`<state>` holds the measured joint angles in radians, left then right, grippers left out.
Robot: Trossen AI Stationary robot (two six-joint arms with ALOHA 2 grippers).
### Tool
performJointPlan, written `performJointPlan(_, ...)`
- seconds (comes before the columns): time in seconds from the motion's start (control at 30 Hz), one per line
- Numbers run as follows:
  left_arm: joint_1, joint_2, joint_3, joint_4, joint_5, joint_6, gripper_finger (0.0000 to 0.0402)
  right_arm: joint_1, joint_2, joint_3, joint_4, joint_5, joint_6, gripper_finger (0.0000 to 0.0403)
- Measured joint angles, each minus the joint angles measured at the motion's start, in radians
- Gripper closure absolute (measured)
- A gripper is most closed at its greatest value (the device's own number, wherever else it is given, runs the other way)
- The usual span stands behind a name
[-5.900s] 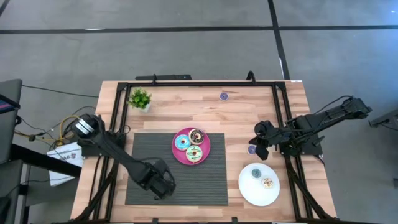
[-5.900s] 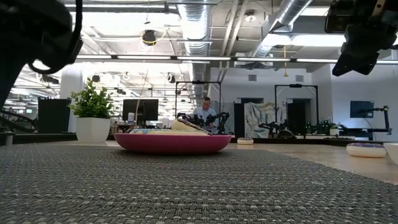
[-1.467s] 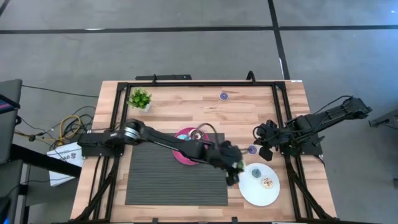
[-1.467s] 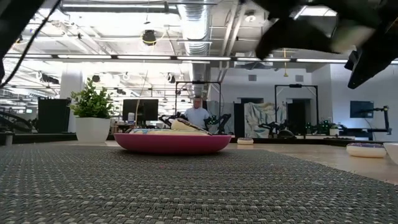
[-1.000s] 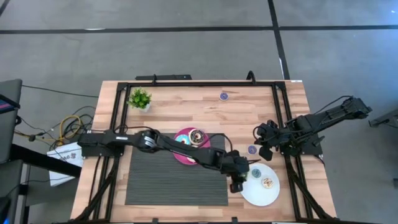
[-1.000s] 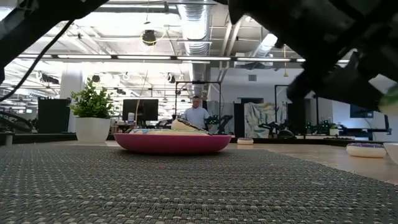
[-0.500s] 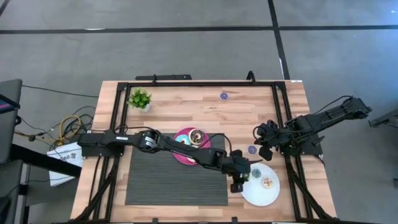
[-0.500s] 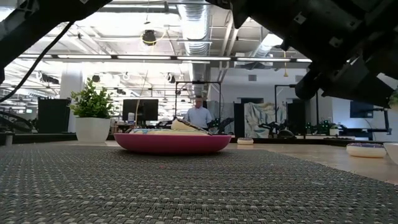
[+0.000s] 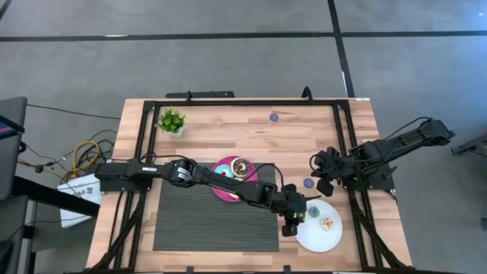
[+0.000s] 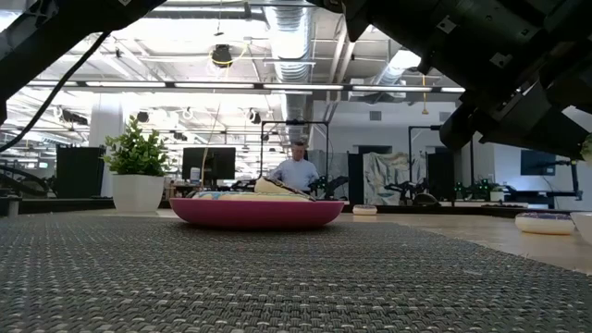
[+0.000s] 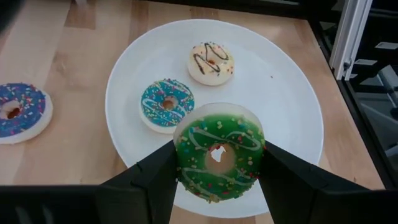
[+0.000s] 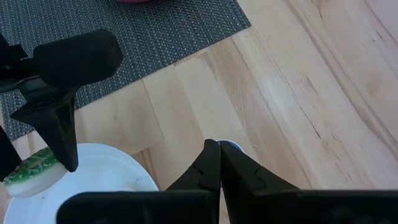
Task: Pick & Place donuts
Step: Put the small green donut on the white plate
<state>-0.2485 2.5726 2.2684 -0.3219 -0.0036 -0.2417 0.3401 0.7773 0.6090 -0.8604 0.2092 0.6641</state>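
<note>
My left gripper (image 9: 293,218) reaches across the table to the white plate (image 9: 329,237) and is shut on a green-iced donut (image 11: 219,152), held above the plate's left part. A blue donut (image 11: 166,102) and a cream donut (image 11: 211,61) lie flat on that plate. A blue donut (image 9: 223,173) and a chocolate donut (image 9: 240,165) lie on the pink plate (image 9: 237,195). A purple donut (image 9: 307,183) lies on the wood just below my right gripper (image 9: 323,181), which is shut and touches nothing. My left gripper pinches the green donut between its two fingers (image 11: 155,177), one on each side of the outer rim (image 11: 181,155). The fingers slant down from the table's left. The donut is lifted clear of the white plate, its iced face tilted up toward the wrist.
A small potted plant (image 9: 171,120) stands at the far left, and another purple donut (image 9: 273,117) lies near the far edge. A dark woven mat (image 9: 213,221) lies under the pink plate. A black frame (image 9: 346,144) runs around the table.
My left gripper has shut on the green donut, carried it over the white plate's left part and then stayed almost still. My right arm has kept still.
</note>
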Motion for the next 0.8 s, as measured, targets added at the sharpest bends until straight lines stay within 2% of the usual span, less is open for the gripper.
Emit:
performJointPlan(0.17,-0.003,0.061,0.0,0.095,0.078,-0.097,0.0207,0.0,0.0,0.0,0.0,0.0,0.001,0.0403)
performJointPlan(0.27,0.001,0.072,-0.004,0.092,0.138,-0.125,0.0207,0.0,0.0,0.0,0.002,0.0,0.002,0.0403)
performJointPlan(0.43,0.001,0.061,0.001,0.102,0.045,0.008,0.0207,0.0,0.0,0.0,0.0,0.0,0.01,0.0403)
performJointPlan(0.63,-0.004,0.064,0.0,0.082,-0.008,0.027,0.0207,0.0,0.0,0.0,0.0,-0.001,0.01,0.0403)
performJointPlan(0.8,-0.005,0.064,0.0,0.085,-0.004,0.03,0.0191,0.0,0.0,0.0,-0.005,0.0,0.01,0.0403)
